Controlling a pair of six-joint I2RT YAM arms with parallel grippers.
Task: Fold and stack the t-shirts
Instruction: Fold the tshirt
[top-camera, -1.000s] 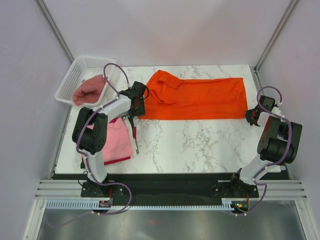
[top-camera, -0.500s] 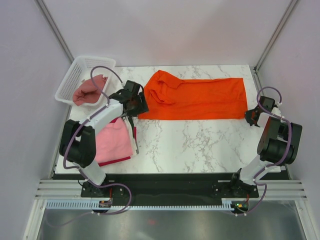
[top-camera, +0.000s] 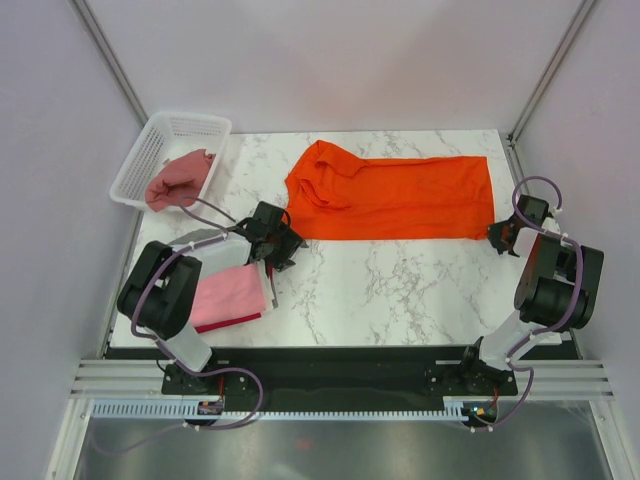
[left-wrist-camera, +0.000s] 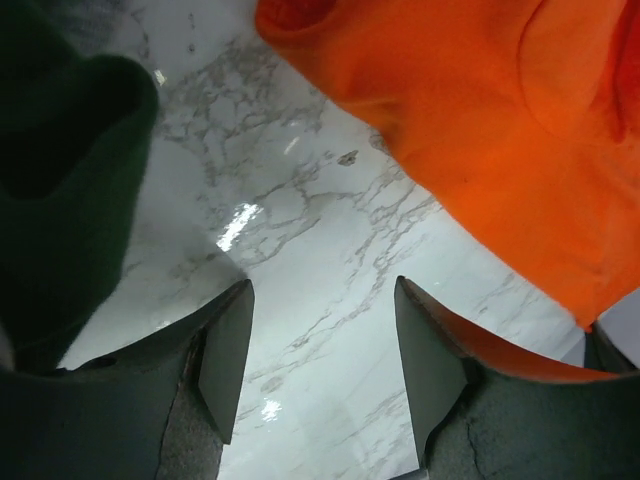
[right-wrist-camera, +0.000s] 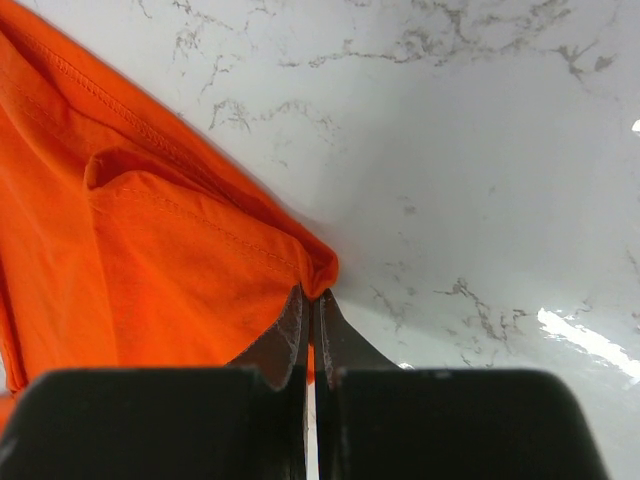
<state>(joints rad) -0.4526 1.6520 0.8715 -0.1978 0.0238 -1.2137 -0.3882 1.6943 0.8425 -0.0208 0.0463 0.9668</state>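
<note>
Left arm and right arm: white links, black joints; purple cables loop along both. Left claw: dark grey wedge fingers.

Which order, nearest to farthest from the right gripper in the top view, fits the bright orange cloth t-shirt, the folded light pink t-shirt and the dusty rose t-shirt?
1. Bright orange t-shirt: corner in the right gripper.
2. Folded light pink t-shirt: near left.
3. Dusty rose t-shirt: in the far-left white mesh basket.
</note>
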